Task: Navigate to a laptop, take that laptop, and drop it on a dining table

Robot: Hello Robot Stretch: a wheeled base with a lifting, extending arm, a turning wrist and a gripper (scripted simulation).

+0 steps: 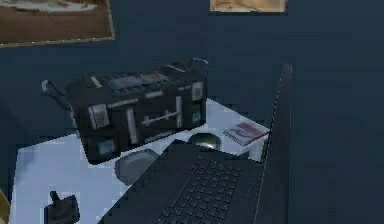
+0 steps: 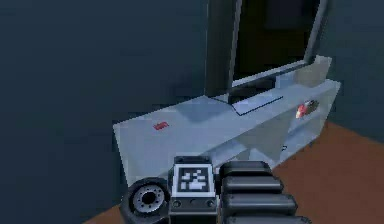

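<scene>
A dark open laptop is at the forward view's lower right on a pale tabletop, its keyboard facing up and its screen seen nearly edge-on. In the arm side view the arm's dark bar rises from the bottom edge with a white marked square at its end. Left of the square is the gripper, a dark round body low in the picture. I can't make out its far end, so I cannot tell whether it holds anything.
On the tabletop sit a large dark case, a grey dish, a small dark round thing, a booklet and a dark joystick-like thing. Framed pictures hang on the blue wall. A pale low cabinet carries a television.
</scene>
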